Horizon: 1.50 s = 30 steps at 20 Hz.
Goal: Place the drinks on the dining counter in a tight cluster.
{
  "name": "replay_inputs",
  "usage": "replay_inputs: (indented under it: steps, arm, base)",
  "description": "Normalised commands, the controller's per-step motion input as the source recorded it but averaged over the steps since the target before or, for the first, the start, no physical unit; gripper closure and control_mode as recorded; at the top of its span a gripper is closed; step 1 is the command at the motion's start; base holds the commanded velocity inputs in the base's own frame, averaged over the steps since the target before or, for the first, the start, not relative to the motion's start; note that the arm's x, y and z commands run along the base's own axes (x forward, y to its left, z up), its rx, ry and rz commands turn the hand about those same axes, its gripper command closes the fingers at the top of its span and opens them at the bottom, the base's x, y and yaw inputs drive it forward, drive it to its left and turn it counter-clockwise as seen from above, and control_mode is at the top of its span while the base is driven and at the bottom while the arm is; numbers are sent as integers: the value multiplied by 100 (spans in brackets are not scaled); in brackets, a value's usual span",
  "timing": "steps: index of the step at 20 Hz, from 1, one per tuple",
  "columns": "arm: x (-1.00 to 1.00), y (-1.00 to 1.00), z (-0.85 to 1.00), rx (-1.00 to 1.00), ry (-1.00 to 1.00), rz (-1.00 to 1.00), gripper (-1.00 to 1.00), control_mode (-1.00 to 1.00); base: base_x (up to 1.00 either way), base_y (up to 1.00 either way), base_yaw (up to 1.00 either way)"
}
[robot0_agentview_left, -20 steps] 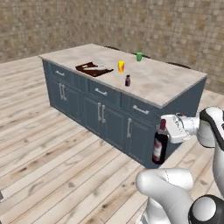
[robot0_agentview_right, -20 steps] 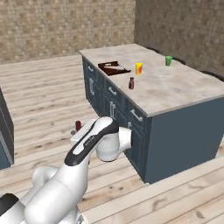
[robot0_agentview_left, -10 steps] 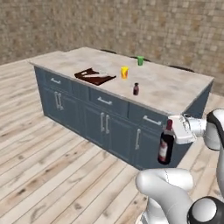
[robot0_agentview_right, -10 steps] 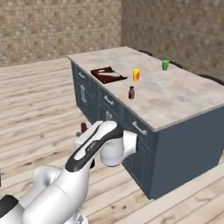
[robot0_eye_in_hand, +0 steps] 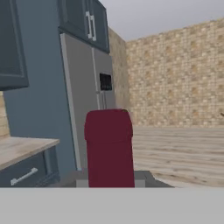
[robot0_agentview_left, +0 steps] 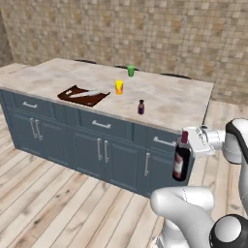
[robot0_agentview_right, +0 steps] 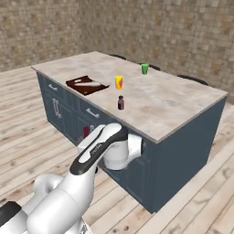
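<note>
Beside the dining counter's (robot0_agentview_left: 174, 104) near right corner, the gripper (robot0_agentview_left: 190, 141) is clamped on the neck of the dark red wine bottle (robot0_agentview_left: 181, 161). Jaws are closed as far as the neck allows, nothing else in them. The bottle hangs upright in front of the counter's blue-grey drawer fronts, below the marble top, not on it. In the hand view the bottle's maroon top (robot0_eye_in_hand: 109, 146) stands between the finger tips, with a steel refrigerator (robot0_eye_in_hand: 89, 105) and blue-grey cabinets (robot0_eye_in_hand: 83, 19) behind it.

In the right base view the white arm (robot0_agentview_right: 98, 148) bends across the counter's front and covers most of the bottle; just a sliver of red (robot0_agentview_right: 86, 131) shows at its left edge.

On the counter top, everything is well apart from the held bottle:
- small maroon dark-capped bottle (robot0_agentview_left: 141, 107), upright, nearest to the front edge, about mid-counter
- yellow cup (robot0_agentview_left: 119, 86), behind and left of that bottle, near it but not touching
- green cup (robot0_agentview_left: 131, 70), further back, near the far edge
- dark cutting board (robot0_agentview_left: 83, 95) with a pale utensil (robot0_agentview_left: 85, 94) lying on it, left of the yellow cup

The same layout shows in the right base view: maroon bottle (robot0_agentview_right: 121, 103), yellow cup (robot0_agentview_right: 119, 82), green cup (robot0_agentview_right: 145, 68), board (robot0_agentview_right: 87, 85).

The counter stands on a wood plank floor (robot0_agentview_left: 43, 203) with a brick-tile wall (robot0_agentview_left: 145, 34) behind.
</note>
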Motion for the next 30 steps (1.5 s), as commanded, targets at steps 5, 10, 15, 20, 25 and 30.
replay_inputs:
  steps: [5, 10, 15, 20, 25, 30]
  arm:
    - [0, 0, 0, 0, 0, 0, 100, 100]
    - [0, 0, 0, 0, 0, 0, 100, 100]
    - [0, 0, 0, 0, 0, 0, 100, 100]
    - [0, 0, 0, 0, 0, 0, 100, 100]
    - [0, 0, 0, 0, 0, 0, 100, 100]
    - [0, 0, 0, 0, 0, 0, 100, 100]
  base:
    - [74, 27, -27]
    - [66, 23, -34]
    - [59, 17, -39]
    - [79, 20, -14]
    - [73, 6, -11]
    - [57, 10, -8]
